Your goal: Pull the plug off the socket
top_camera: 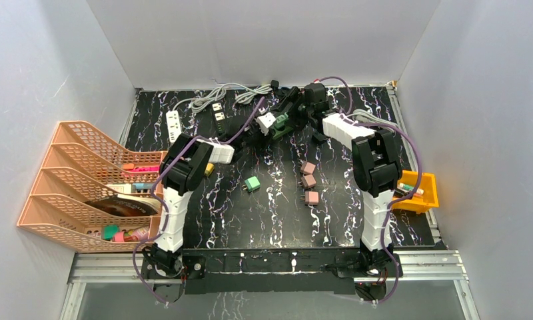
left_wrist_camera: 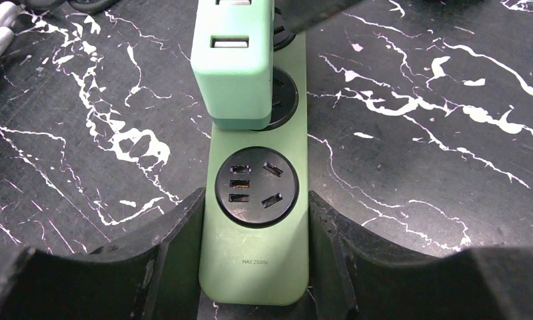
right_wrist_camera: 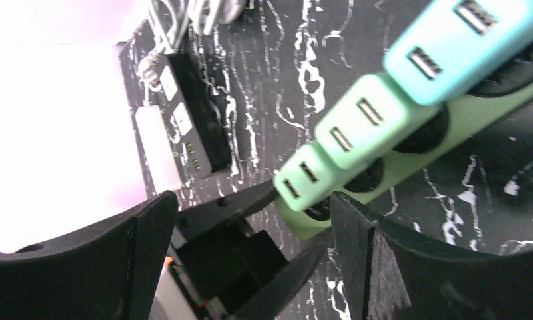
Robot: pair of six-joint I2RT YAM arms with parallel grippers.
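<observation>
Mint plug (left_wrist_camera: 232, 80), top beyond view's upper edge.

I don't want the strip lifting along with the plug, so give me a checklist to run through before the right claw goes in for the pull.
1. Strip held down: ok. The left claw is shut on the near end of the green power strip.
2. Pulling claw ready: ok. The right claw has its jaws wide open.
3. Plug between its fingers: not ok. The end mint plug lies ahead of the fingertips, off toward one side.
4. Plug seated: ok. It sits in its socket, next to the empty socket.
5. Room beside it for a finger: cannot tell. The neighbouring plug sits very close.
</observation>
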